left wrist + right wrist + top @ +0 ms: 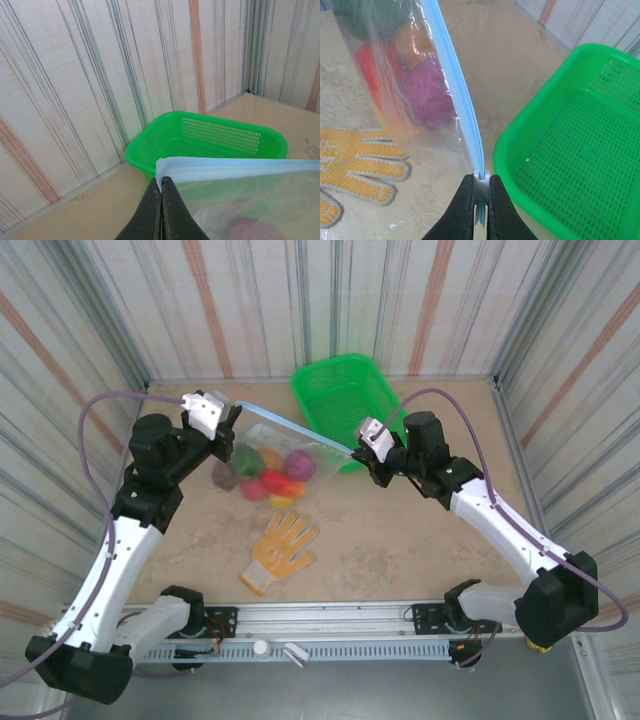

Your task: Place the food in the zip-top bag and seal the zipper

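A: Left fingers [150, 216] pinch shut on the bag [285, 445] corner. Right fingers [463, 209] clamp the zipper [461, 105] end.
B: Where's the bag?
A: Hung between them, food [268, 476] inside. Probably thin, slippery and sagging, so the stiffer zipper is the place to grip.

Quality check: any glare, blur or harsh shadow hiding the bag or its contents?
Top external: even, soft light, no harsh shadows; the food reads clearly through the zip-top bag. Left wrist: bag film milky, contents a faint purple smear, green basket sharp. Right wrist: food blurred behind the film, zipper and glove crisp.
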`<state>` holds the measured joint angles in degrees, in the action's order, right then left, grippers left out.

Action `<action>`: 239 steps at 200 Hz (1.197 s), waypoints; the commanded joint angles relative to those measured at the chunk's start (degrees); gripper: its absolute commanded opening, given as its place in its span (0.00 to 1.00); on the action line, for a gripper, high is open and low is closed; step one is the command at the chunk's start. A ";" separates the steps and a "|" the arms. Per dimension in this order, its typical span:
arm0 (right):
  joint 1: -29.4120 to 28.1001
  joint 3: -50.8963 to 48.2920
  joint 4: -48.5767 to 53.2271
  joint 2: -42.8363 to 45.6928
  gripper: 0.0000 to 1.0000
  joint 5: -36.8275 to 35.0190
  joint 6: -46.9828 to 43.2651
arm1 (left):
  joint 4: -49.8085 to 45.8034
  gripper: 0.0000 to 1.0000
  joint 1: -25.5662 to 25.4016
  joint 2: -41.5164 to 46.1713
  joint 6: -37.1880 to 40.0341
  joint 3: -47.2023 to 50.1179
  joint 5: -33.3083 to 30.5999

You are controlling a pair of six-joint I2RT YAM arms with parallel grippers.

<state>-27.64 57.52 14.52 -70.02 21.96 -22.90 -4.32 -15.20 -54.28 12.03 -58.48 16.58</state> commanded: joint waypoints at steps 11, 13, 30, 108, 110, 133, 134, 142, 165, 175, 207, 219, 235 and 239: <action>-2.82 2.41 5.79 0.85 0.00 -7.35 1.39 | 8.62 0.00 1.67 5.78 -5.93 3.43 -6.54; -3.07 2.73 5.83 0.85 0.00 -7.41 1.44 | 8.67 0.00 1.67 6.14 -6.24 3.96 -6.84; -5.01 4.22 5.13 0.64 0.00 -8.88 1.46 | 9.48 0.00 1.67 10.13 -9.52 9.07 -9.72; -7.69 16.11 3.51 -14.48 0.00 -10.35 -1.78 | 5.65 0.00 1.66 15.83 -22.93 23.72 -35.43; -7.63 16.68 3.41 -15.07 0.00 -10.40 -1.80 | 5.75 0.00 1.78 15.44 -23.55 23.82 -36.17; -7.23 24.06 2.42 -23.01 0.25 -11.21 -1.50 | 3.94 0.00 5.55 7.65 -31.35 22.01 -38.35; -7.24 24.45 2.47 -23.34 0.27 -11.31 -1.47 | 3.73 0.00 5.89 7.28 -31.93 21.83 -38.41; -7.61 27.82 3.16 -25.77 0.38 -12.63 -1.36 | 2.39 0.00 8.47 3.30 -36.86 20.43 -38.27; -9.55 34.40 4.06 -29.00 0.49 -15.08 -1.37 | -3.08 0.00 17.24 -13.39 -53.06 13.54 -32.60; -10.13 35.32 3.44 -28.97 0.51 -15.97 -0.79 | -8.03 0.00 20.92 -23.75 -58.56 7.43 -26.65; -10.79 34.66 4.19 -26.71 0.51 -15.74 2.67 | -45.81 0.00 21.95 -62.02 -61.69 -30.69 -16.98; -11.49 32.77 4.34 -25.09 0.52 -16.32 2.69 | -54.87 0.00 21.42 -69.55 -61.87 -39.67 -15.63; -12.24 30.47 4.34 -22.92 0.52 -16.45 2.59 | -50.53 0.00 20.58 -67.32 -62.04 -36.08 -16.61; -12.37 29.94 4.38 -22.42 0.52 -16.46 2.59 | -47.82 0.00 20.54 -65.42 -62.00 -33.52 -16.72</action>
<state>-39.07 90.48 17.56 -97.10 6.83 -21.93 -36.99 6.70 -123.24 -45.91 -95.92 -3.09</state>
